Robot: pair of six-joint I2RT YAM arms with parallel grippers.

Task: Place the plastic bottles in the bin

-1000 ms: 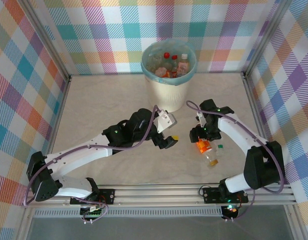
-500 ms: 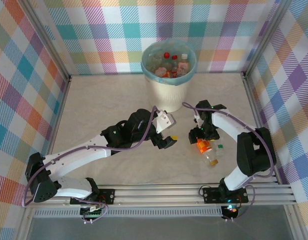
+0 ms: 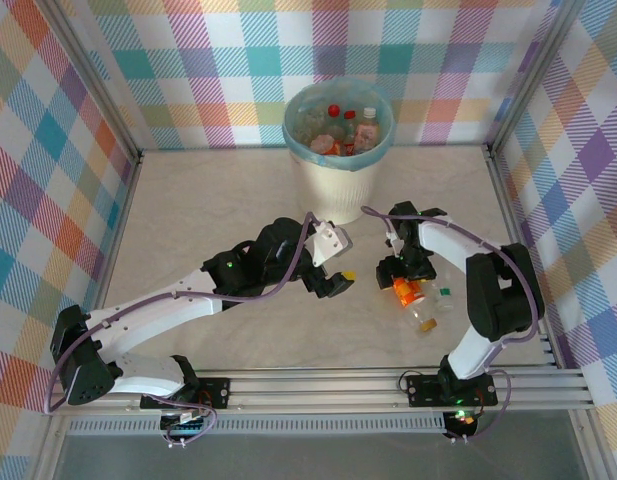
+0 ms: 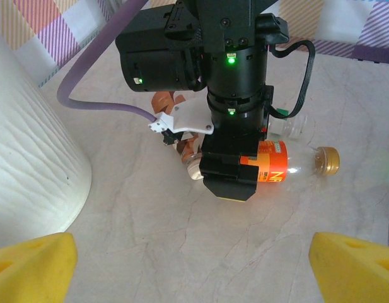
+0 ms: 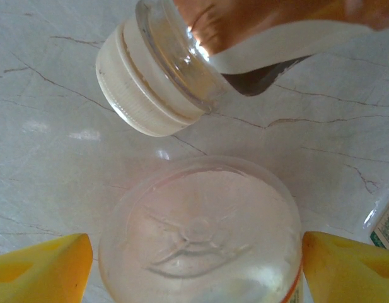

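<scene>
The cream bin with a teal liner stands at the back centre, with several plastic bottles inside. An orange-labelled clear bottle lies on the table at the right, its gold cap pointing away from the arm. My right gripper is down at its base end and stands open, with the bottle's base between the yellow fingertips. A brown-labelled bottle with a white cap lies just beyond. My left gripper is open and holds nothing.
A clear bottle with a green cap lies to the right of the orange one. The bin's white wall stands close on the left gripper's left. Checked walls and metal rails enclose the marble tabletop.
The right arm has folded in, and its gripper has shifted slightly left and down onto the orange bottle's end. The left arm has stayed put.
</scene>
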